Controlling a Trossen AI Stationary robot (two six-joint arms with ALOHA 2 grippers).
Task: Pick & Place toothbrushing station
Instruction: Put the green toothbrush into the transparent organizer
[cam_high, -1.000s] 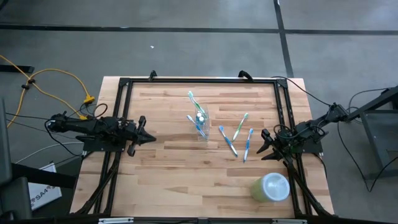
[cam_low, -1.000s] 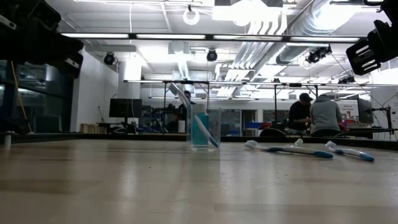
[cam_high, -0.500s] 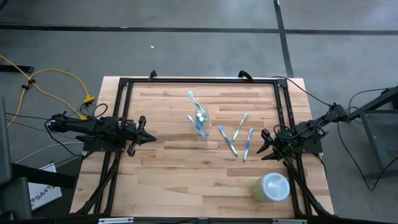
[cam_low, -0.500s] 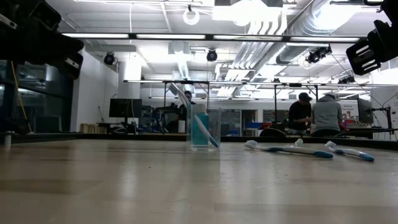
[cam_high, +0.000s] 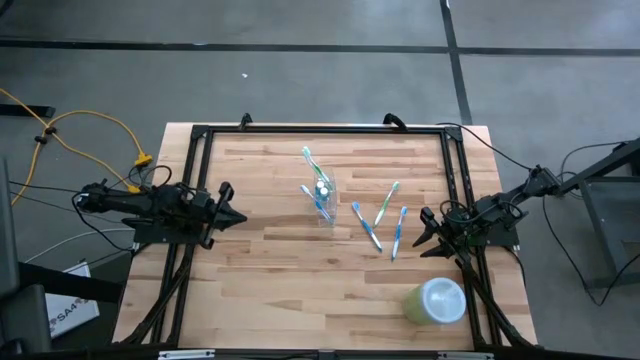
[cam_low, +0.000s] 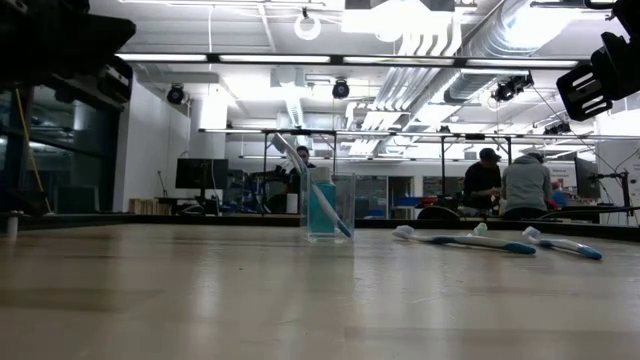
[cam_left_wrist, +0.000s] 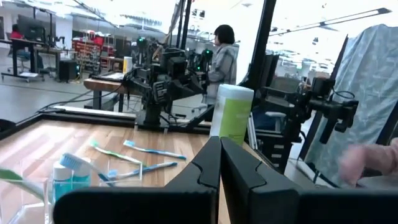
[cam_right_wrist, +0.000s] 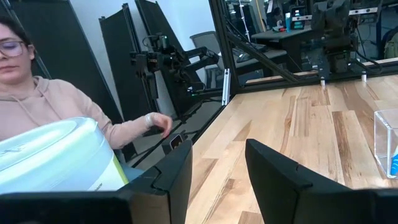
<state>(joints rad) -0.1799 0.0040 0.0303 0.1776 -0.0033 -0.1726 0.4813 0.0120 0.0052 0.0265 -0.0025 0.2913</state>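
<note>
Three toothbrushes (cam_high: 381, 222) flat on table (cam_high: 280, 280), clear cup (cam_high: 321, 199) mid-table w/ brushes, left gripper (cam_high: 236, 216) closed, right gripper (cam_high: 424, 236) partly open, empty

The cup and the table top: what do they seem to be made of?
The cup looks like clear, glossy plastic, though glass cannot be ruled out: the room and the blue tube inside show straight through its walls. The table top looks like butcher-block wood with a smooth, slightly shiny finish: pale jointed strips with grain, and the low view shows light reflecting off it.

The left claw (cam_left_wrist: 219, 163) is closed, its fingers pressed together above the wooden counter (cam_left_wrist: 56, 138). Beyond lie toothbrushes (cam_left_wrist: 151, 151), a clear cup (cam_left_wrist: 37, 185) nearer, and a pale green container (cam_left_wrist: 231, 115) farther off.
</note>
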